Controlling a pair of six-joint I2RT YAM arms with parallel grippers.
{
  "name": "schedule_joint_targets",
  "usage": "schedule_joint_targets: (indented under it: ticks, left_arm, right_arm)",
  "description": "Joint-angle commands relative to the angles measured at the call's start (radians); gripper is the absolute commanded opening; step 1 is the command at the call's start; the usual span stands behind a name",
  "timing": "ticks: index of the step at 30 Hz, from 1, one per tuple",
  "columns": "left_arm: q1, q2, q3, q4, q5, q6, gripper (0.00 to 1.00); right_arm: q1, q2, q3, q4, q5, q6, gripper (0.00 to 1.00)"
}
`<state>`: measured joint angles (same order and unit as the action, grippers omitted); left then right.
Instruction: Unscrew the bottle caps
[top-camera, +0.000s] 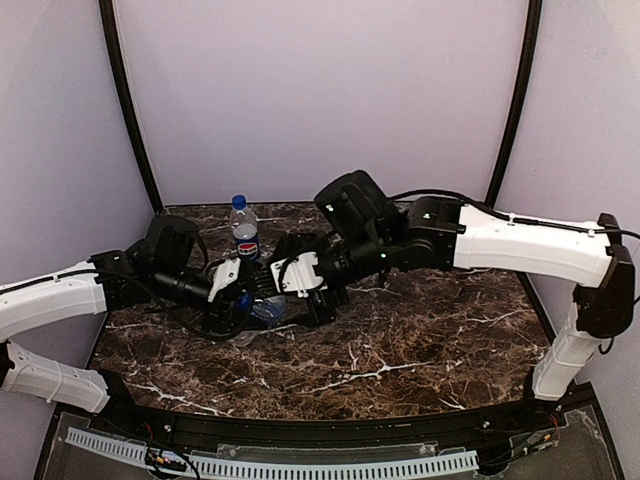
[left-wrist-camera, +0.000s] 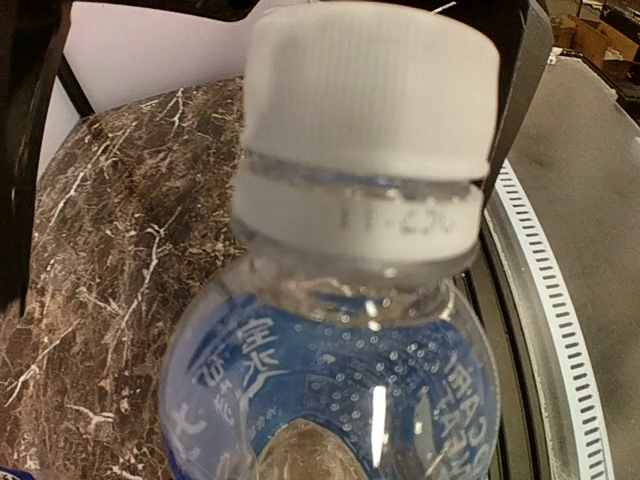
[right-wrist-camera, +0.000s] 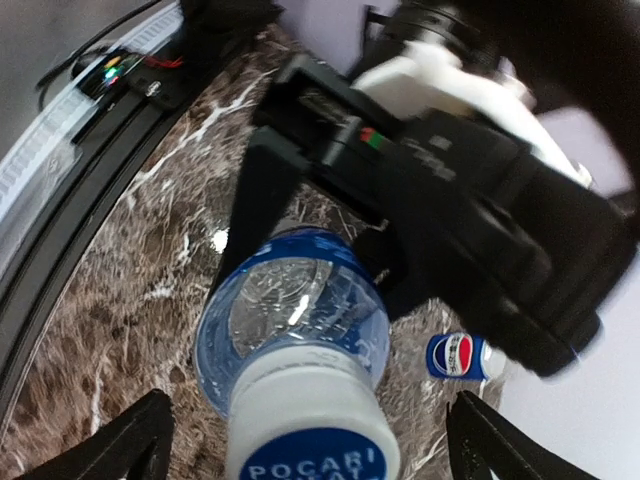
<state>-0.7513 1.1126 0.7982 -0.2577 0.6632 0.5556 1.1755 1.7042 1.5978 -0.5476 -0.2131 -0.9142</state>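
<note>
A small clear bottle with a blue water label (top-camera: 266, 312) lies tilted over the marble table (top-camera: 420, 350), and my left gripper (top-camera: 240, 298) is shut on its body. Its cap (left-wrist-camera: 370, 85) has white sides and a blue top (right-wrist-camera: 315, 462) and sits on the neck, with a thin gap above the ring. My right gripper (right-wrist-camera: 310, 435) is open, its fingers (right-wrist-camera: 110, 445) standing wide on both sides of the cap without touching it. A Pepsi bottle (top-camera: 243, 230) stands upright behind, its dark blue cap (top-camera: 238, 200) on.
Lilac walls and two black posts (top-camera: 130, 110) enclose the table. A black rail and a white toothed strip (top-camera: 300, 465) run along the near edge. Both arms meet left of centre; bare marble lies to the right and in front.
</note>
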Motion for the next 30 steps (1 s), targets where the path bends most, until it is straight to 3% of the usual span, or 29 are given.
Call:
schedule_joint_targets:
  ticks: [1,5,7,13,27,30]
  left_arm:
    - [-0.006,-0.028,-0.013,0.128,-0.123,-0.064,0.3]
    - [-0.006,-0.025,-0.047,0.302,-0.334,-0.145,0.31]
    - [-0.006,-0.02,-0.056,0.389,-0.433,-0.166,0.31]
    - [-0.006,-0.002,-0.061,0.421,-0.523,-0.174,0.31]
    - [-0.006,-0.007,-0.067,0.419,-0.509,-0.173,0.31]
    - [-0.006,-0.007,-0.067,0.421,-0.509,-0.172,0.31]
  right_arm:
    - [-0.032,-0.147,-0.098,0.231,0.049,0.258,0.99]
    - [-0.073,-0.208,-0.176,0.341,-0.027,0.566,0.99]
    - [-0.076,-0.199,-0.184,0.382,0.007,0.705,0.98]
    - [-0.076,-0.1,-0.099,0.411,0.175,1.071,0.79]
    - [-0.079,-0.008,-0.028,0.46,0.208,1.113,0.62]
    - [-0.082,-0.001,-0.025,0.46,0.209,1.112,0.51]
